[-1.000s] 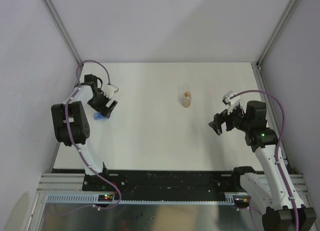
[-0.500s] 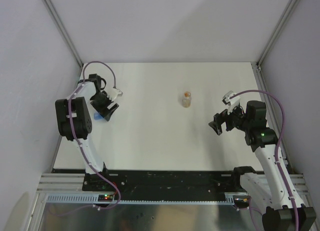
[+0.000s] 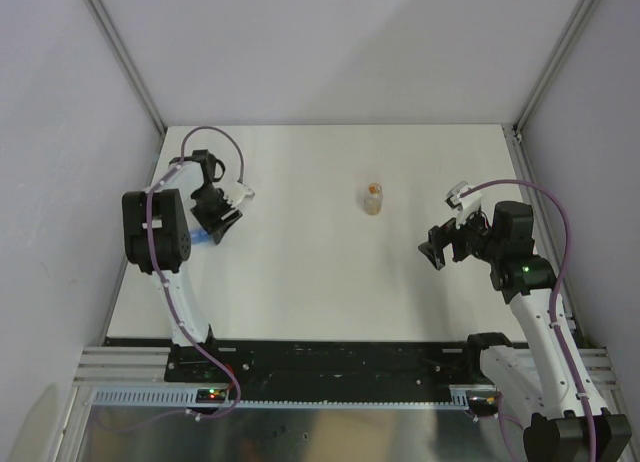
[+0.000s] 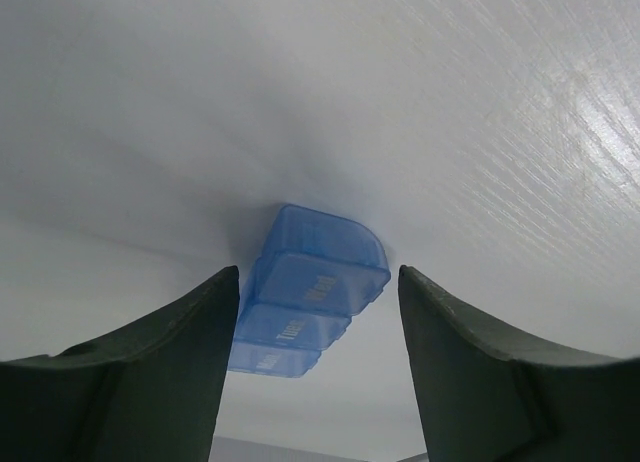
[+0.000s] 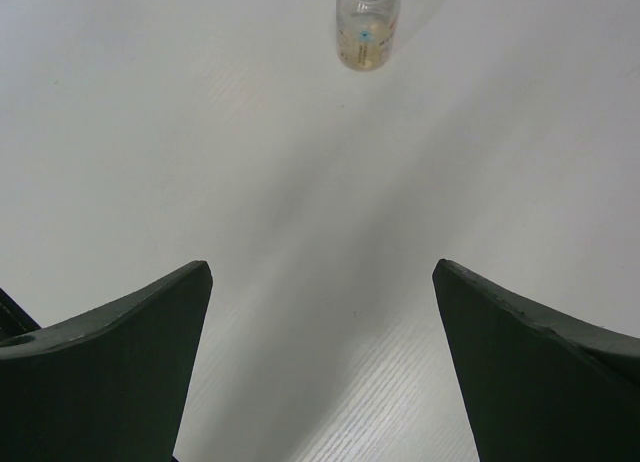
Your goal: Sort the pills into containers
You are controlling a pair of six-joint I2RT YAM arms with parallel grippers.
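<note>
The containers [image 4: 305,294], a translucent blue strip of three joined compartments with lids shut, lie on the white table at the far left [image 3: 200,240]. My left gripper [image 4: 318,274] is low over the strip with its jaws either side. The strip sits against the left finger, and a clear gap separates it from the right finger [image 4: 470,362]. In the top view this gripper [image 3: 222,224] points down and slightly right. The pills show only as an orange-brown mass inside a small clear vial [image 3: 374,198] standing mid-table. My right gripper [image 3: 437,250] hovers open and empty, facing the vial [image 5: 367,24].
The left wall runs close to the strip and the left arm [image 3: 150,232]. A metal corner post [image 3: 120,52] stands at the back left. The white table [image 3: 320,272] is bounded by the black rail at the near edge.
My left wrist has swung a little to the right and turned, and its jaws have narrowed round the blue strip. The right arm and the vial have not moved.
</note>
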